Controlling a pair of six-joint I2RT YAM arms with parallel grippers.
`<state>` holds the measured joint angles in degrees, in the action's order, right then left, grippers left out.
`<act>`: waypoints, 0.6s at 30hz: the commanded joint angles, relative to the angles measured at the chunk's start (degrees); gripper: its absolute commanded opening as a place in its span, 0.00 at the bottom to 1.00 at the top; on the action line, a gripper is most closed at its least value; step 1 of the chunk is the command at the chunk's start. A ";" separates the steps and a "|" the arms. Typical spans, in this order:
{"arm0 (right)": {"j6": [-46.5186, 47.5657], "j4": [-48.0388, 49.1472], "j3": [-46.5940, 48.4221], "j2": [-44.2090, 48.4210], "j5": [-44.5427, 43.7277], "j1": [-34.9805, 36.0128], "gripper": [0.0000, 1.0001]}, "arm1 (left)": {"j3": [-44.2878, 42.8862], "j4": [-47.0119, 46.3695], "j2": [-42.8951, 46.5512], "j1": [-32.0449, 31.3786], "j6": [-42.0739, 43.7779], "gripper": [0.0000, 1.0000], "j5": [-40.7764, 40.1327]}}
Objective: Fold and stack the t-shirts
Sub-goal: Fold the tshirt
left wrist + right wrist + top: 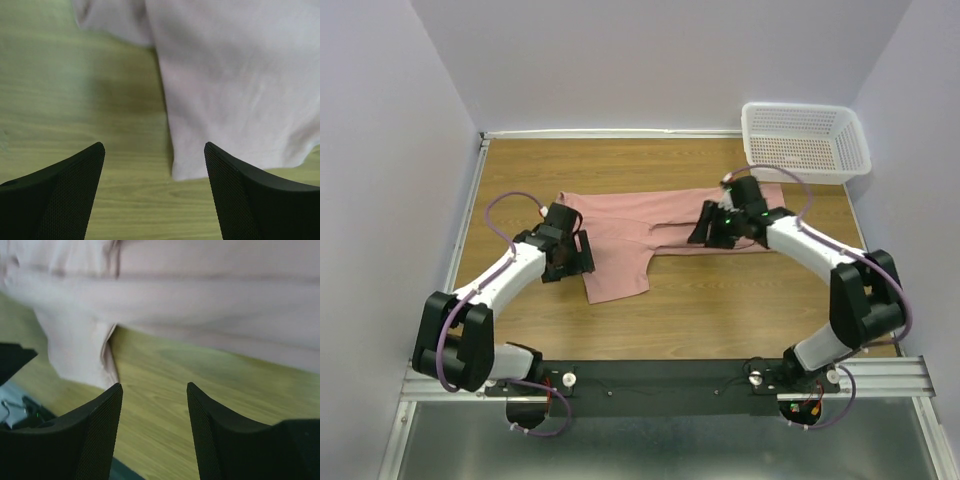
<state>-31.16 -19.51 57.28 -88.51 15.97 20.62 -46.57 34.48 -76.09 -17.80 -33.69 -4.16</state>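
A dusty pink t-shirt (630, 235) lies partly folded on the wooden table, a long band running right and a flap hanging toward the front. My left gripper (582, 252) is open and empty at the shirt's left edge; in the left wrist view the shirt's corner (235, 90) lies just ahead between my fingers. My right gripper (705, 226) is open and empty over the shirt's right half; in the right wrist view the shirt (200, 300) stretches across the top, bare wood between my fingers. No printed graphic shows.
A white mesh basket (806, 141) stands at the back right corner. The table's metal rail (460, 250) runs along the left side, and grey walls close in the back and sides. Bare wood (720, 300) lies in front of the shirt.
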 commanded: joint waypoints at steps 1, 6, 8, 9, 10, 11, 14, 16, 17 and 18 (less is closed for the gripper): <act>-5.40 10.34 -3.13 -4.12 8.82 7.74 0.62 | 3.49 0.77 2.09 -2.32 -3.22 0.87 2.40; -5.58 12.38 -2.34 -10.19 12.59 12.51 0.62 | 6.05 -0.55 2.36 -3.99 -4.63 0.80 3.81; -6.02 13.61 -2.43 -12.37 13.82 12.95 0.61 | 6.49 -1.34 2.09 -4.69 -5.07 0.78 5.47; -6.02 13.88 -2.35 -13.17 15.22 13.74 0.61 | 6.66 -1.61 1.83 -5.05 -5.59 0.77 5.83; -6.02 14.32 -2.17 -14.05 15.58 14.27 0.61 | 6.84 -2.13 1.74 -5.40 -5.77 0.77 5.83; -5.85 14.50 -1.99 -14.67 15.93 14.88 0.61 | 7.01 -2.40 1.48 -5.75 -5.86 0.76 5.92; -5.14 14.59 -0.76 -17.31 16.55 16.81 0.61 | 7.28 -3.10 0.07 -6.72 -6.47 0.70 6.27; -5.05 14.76 0.03 -18.97 16.29 17.95 0.61 | 7.37 -3.71 -1.07 -7.68 -6.82 0.65 6.71; -5.05 14.76 0.20 -19.42 16.12 18.31 0.61 | 7.37 -3.72 -1.51 -7.95 -6.91 0.63 6.71; -5.05 14.76 0.38 -19.77 15.59 18.49 0.60 | 7.37 -3.72 -2.03 -8.30 -7.00 0.62 6.80</act>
<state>-36.56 -5.58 56.47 -105.43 31.20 37.45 -39.77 32.29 -76.29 -24.86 -39.29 0.91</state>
